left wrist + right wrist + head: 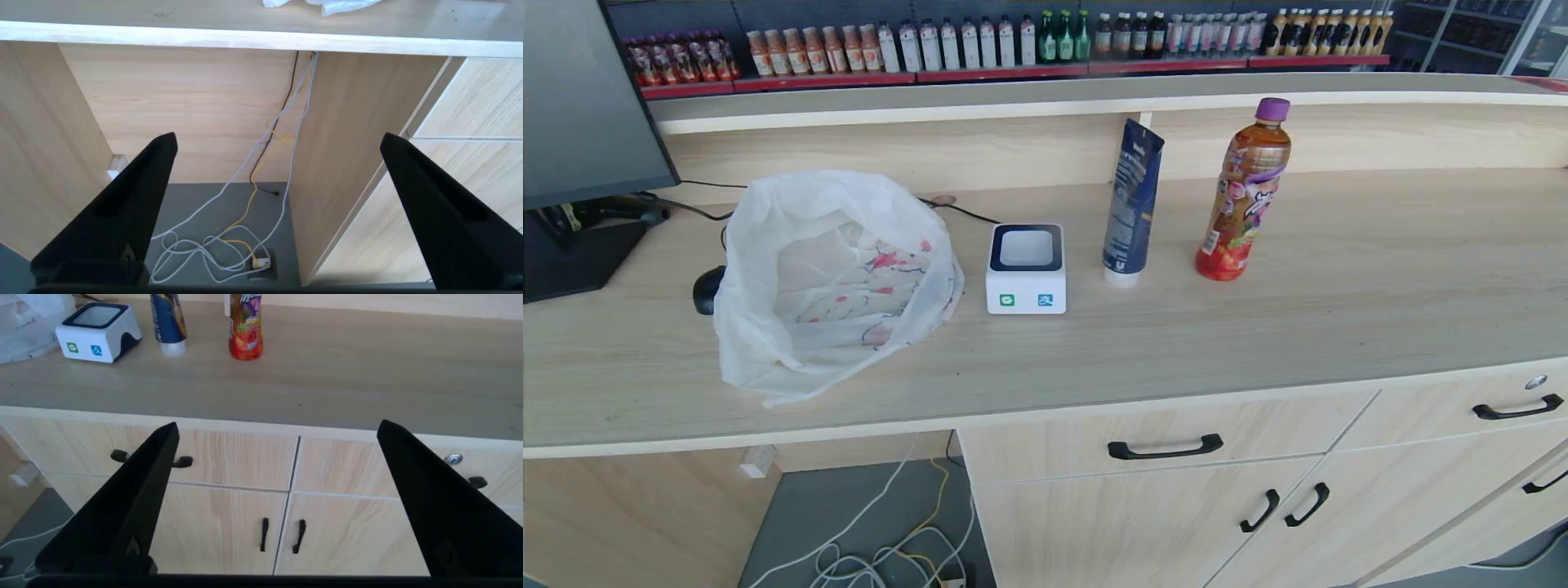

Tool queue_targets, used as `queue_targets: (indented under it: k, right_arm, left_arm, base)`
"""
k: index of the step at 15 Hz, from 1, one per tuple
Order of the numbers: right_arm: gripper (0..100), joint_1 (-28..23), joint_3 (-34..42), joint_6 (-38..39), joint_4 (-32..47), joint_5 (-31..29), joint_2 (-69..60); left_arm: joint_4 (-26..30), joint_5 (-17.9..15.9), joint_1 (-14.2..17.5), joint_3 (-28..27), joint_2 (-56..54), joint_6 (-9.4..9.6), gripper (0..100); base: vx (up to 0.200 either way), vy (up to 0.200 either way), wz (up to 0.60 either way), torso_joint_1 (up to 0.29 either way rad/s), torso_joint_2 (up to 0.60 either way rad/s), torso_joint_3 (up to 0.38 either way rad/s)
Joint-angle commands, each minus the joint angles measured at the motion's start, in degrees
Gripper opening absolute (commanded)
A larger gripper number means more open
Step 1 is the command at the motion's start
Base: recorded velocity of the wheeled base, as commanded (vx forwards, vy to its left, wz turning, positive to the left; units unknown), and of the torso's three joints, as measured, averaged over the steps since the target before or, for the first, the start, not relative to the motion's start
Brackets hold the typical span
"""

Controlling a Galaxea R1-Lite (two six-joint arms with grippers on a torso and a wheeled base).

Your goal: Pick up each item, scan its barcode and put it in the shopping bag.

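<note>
Orange-brown plastic drink bottle with a purple cap (1244, 196) stands upright toward the back of the pale wood countertop (1339, 327), right of its middle. The dark blue squeeze tube (1131, 204) stands on its white cap to the bottle's left, the two near each other but apart. Left of the tube sits the white box-shaped barcode scanner (1026, 268), window facing up. Left of that, the translucent white plastic shopping bag (833, 278) slumps with its mouth open toward the front edge. Both arms are just short of that front edge. The right gripper (274, 510) is spread wide with nothing between its fingers, facing the drawer fronts (237, 469), with bottle and tube ahead of it beyond the edge. The left gripper (274, 220) is equally wide and empty, looking into the open bay under the bag's end of the counter. The right arm looks the nearer for either item. Since both long axes are vertical, a level approach from the front should suit. Bare counter lies in front and to the right of the bottle, and the gap toward the tube is the tight side.
</note>
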Motion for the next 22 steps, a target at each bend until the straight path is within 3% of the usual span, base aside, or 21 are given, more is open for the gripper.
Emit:
queue_targets:
  k: [1,5,8,10,12,19,22]
  right_arm:
    - [100,0.0,-1.6,-0.7,-1.1,0.0,6.2]
    - [100,0.5,-6.8,-0.9,-9.6,0.0,16.4]
    - [100,5.6,-7.5,-5.9,-17.0,0.0,24.1]
    - [100,6.0,-7.6,-6.3,-21.3,0.0,27.9]
    - [100,6.6,-7.7,-6.2,-23.1,0.0,29.8]
    - [100,17.0,-8.3,-7.7,-31.3,-0.1,38.5]
    - [100,18.2,-10.7,-7.7,-32.5,-0.3,41.5]
  left_arm:
    - [0.0,0.0,0.0,0.0,0.0,-0.01,100]
    - [0.0,0.0,0.0,0.0,0.0,-0.01,100]
    - [0.0,0.0,0.0,0.0,0.0,-0.01,100]
    - [0.0,0.0,0.0,0.0,0.0,-0.01,100]
    - [0.0,0.0,0.0,0.0,0.0,-0.01,100]
    - [0.0,0.0,0.0,0.0,0.0,-0.01,100]
    - [0.1,0.0,0.0,0.0,0.0,-0.01,100]
  base:
    - [0.0,0.0,0.0,0.0,0.0,0.0]
    - [0.0,0.0,0.0,0.0,0.0,0.0]
    - [0.0,0.0,0.0,0.0,0.0,0.0]
    - [0.0,0.0,0.0,0.0,0.0,0.0]
    - [0.0,0.0,0.0,0.0,0.0,0.0]
    - [0.0,0.0,0.0,0.0,0.0,0.0]
    - [0.0,0.0,0.0,0.0,0.0,0.0]
